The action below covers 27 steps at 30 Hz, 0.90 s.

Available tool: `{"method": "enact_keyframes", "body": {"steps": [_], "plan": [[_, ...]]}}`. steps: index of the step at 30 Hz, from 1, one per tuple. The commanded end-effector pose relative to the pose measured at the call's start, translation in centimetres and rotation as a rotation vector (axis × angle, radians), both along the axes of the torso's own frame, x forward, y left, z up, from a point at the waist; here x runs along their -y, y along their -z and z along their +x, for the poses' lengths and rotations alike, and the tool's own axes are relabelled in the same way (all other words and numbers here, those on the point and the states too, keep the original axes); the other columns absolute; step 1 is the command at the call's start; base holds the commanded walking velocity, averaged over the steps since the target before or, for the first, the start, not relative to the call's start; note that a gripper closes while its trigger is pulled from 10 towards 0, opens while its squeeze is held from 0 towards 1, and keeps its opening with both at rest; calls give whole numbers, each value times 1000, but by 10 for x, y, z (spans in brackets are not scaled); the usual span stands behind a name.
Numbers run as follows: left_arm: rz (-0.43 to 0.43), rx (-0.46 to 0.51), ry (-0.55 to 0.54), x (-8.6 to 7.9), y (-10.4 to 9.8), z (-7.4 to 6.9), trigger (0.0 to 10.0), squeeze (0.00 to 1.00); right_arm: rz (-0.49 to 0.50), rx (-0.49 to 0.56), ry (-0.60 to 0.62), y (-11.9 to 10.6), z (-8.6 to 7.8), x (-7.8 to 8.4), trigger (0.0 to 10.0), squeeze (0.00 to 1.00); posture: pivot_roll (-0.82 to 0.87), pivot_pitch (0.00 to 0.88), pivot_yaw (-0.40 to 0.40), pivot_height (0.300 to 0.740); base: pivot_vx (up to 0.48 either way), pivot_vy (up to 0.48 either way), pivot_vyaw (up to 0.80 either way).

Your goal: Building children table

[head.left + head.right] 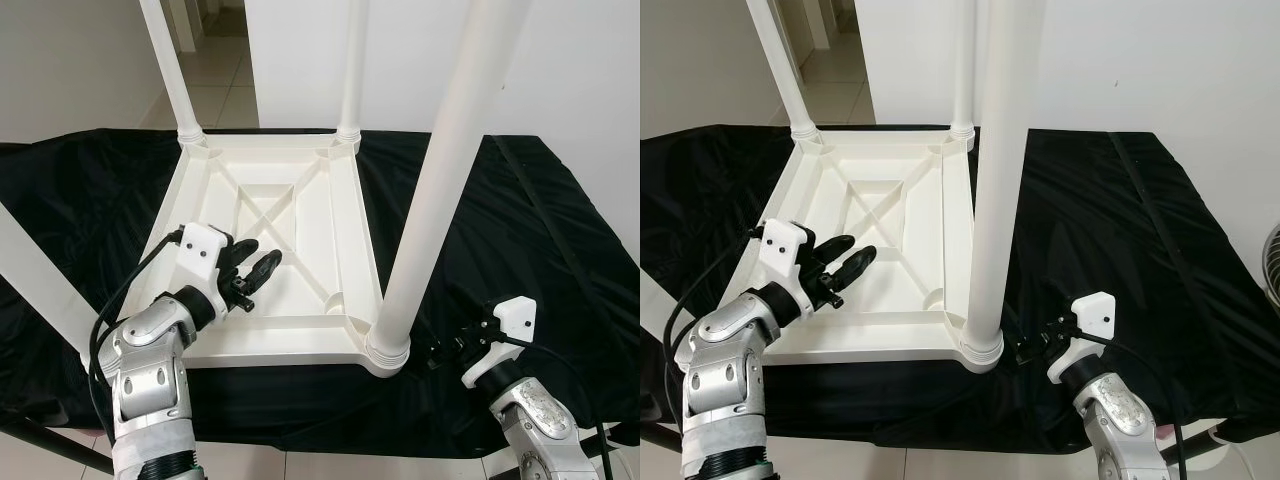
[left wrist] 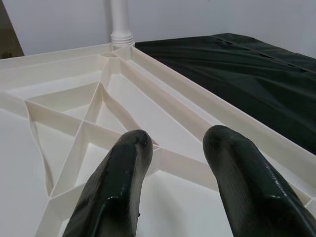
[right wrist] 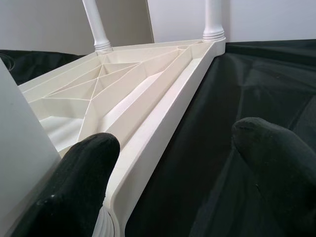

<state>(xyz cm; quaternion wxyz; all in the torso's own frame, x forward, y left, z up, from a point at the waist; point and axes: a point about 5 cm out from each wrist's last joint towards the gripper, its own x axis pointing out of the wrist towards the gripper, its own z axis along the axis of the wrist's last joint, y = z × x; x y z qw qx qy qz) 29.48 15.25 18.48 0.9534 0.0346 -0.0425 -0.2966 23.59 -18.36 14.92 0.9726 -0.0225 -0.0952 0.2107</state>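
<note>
- A black cloth covers the work surface across the middle of the frame, reaching from the left edge to the right edge in both eye views.
- A white plastic children's table lies upside down on the cloth at centre frame, its ribbed underside facing up with an X-shaped brace across the middle.
- The near right leg stands upright in its corner socket at lower centre of the left eye view and rises out of the top of the frame.
- The far left leg and the far right leg stand upright in the two back corners, at upper left and upper centre.
- Another white leg slants along the left edge of the left eye view.
- The left gripper sits at lower left of the frame over the near left part of the tabletop's underside, its fingers spread apart and holding nothing.
- The right gripper sits at lower right over the cloth, just beside the base of the near right leg, its fingers wide apart and empty.
</note>
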Motion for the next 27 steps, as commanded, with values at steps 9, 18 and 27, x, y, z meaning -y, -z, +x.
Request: {"method": "enact_keyframes", "body": {"steps": [9,18,27], "plan": [[-47,-33,-555,-29,6,11,10000,0,10,-14,-8,5,-2,-6,10000,0,2,87,56,740,0,0,0],[-56,-48,-608,-33,7,12,10000,0,11,-13,-6,5,-3,-6,10000,0,3,89,56,740,0,0,0],[-58,-65,-663,-38,10,12,10000,0,14,-15,-5,6,-2,-7,10000,0,5,91,57,740,0,0,0]]}}
